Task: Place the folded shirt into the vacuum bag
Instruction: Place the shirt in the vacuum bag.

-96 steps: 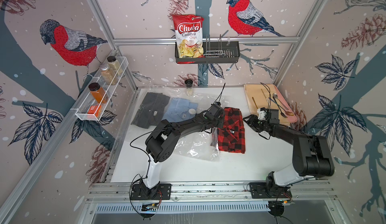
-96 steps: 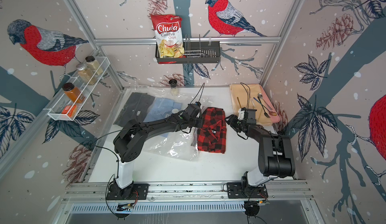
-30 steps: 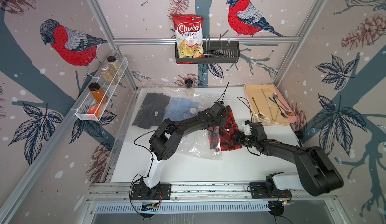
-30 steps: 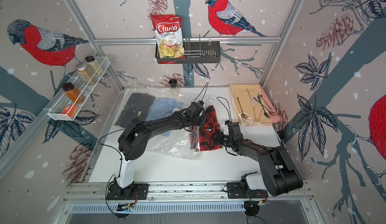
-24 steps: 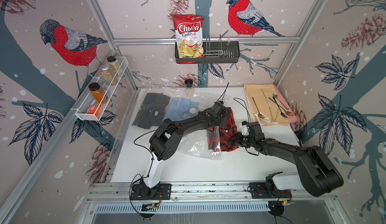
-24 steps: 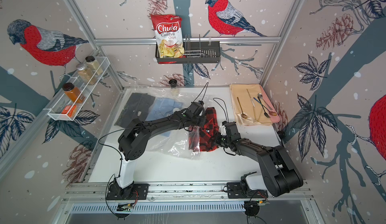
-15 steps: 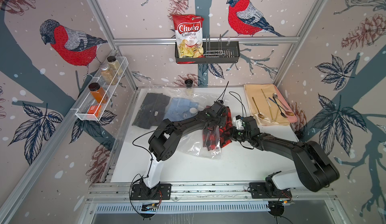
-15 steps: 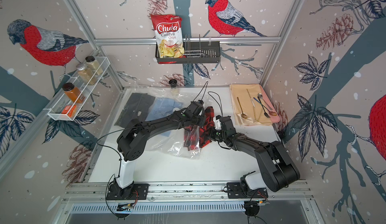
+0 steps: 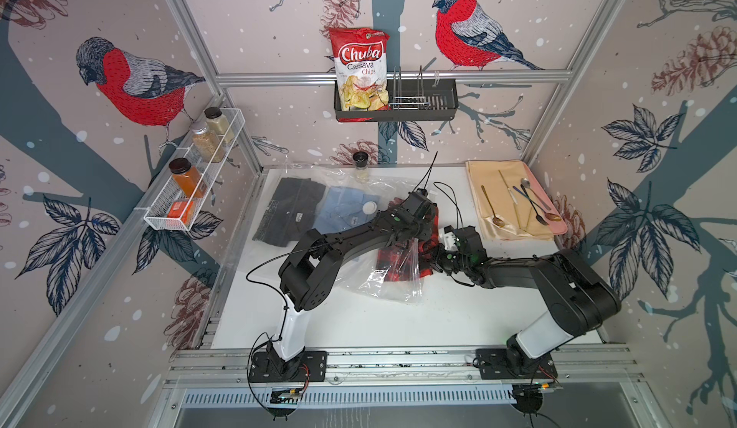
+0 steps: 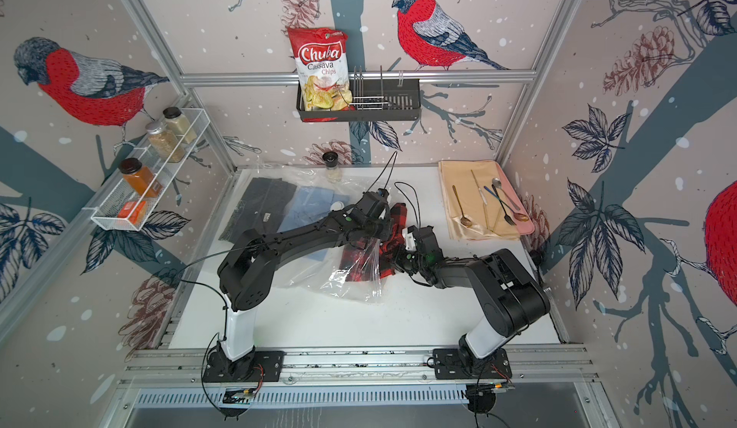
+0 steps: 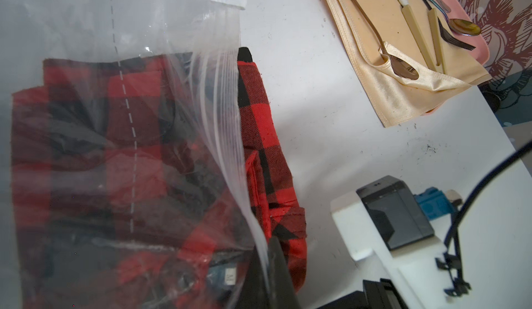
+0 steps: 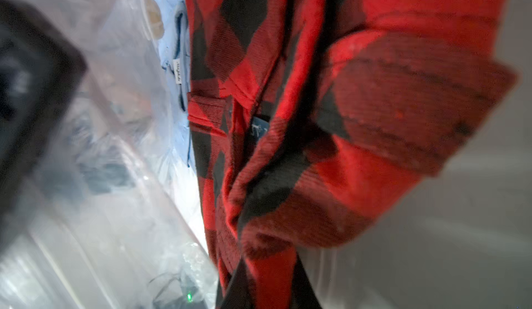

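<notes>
In a top view, the folded shirt lies partly inside the vacuum bag; in the left wrist view, the left jaws pinch the bag's lip, with one shirt edge outside. In the right wrist view, the right jaws clench bunched fabric; if you push further, the fold may jam at the lip, or the lip may slip free.

Wallpaper of red-breasted birds and pinecones covers every wall. A white surface fills the lower centre. Left, a wire shelf holds jars; upper centre, a black rack.
</notes>
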Robot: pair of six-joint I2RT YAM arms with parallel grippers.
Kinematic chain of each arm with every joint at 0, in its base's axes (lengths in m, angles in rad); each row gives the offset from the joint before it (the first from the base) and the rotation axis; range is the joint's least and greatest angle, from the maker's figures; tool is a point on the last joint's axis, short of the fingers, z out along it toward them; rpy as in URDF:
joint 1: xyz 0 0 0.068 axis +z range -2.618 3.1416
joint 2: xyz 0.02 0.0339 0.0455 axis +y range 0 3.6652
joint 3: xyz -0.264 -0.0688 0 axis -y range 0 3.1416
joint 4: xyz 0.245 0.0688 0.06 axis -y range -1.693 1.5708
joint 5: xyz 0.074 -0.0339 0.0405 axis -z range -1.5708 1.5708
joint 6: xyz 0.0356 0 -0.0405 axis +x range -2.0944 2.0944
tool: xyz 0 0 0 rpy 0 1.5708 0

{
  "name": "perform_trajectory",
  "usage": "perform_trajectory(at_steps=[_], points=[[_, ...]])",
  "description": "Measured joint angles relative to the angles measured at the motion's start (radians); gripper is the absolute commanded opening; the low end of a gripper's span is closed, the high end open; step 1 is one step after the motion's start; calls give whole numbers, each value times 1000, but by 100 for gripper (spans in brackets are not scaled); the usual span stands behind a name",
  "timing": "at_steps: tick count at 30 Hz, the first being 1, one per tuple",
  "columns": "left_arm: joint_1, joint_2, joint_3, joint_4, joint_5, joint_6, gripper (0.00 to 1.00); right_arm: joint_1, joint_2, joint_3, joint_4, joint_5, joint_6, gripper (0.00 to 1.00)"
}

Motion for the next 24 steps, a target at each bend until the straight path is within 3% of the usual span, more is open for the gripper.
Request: perform_trajectory(at_steps=[12, 17, 24], points=[[-5, 0, 2, -10, -12, -1, 0, 105, 180, 80, 174, 17, 107, 20], [-6, 0, 4, -10, -14, -1, 0, 114, 206, 68, 232, 0, 146, 37], [-6, -24, -12, -2, -14, 0, 0, 42, 37, 24, 127, 26, 81, 60]])
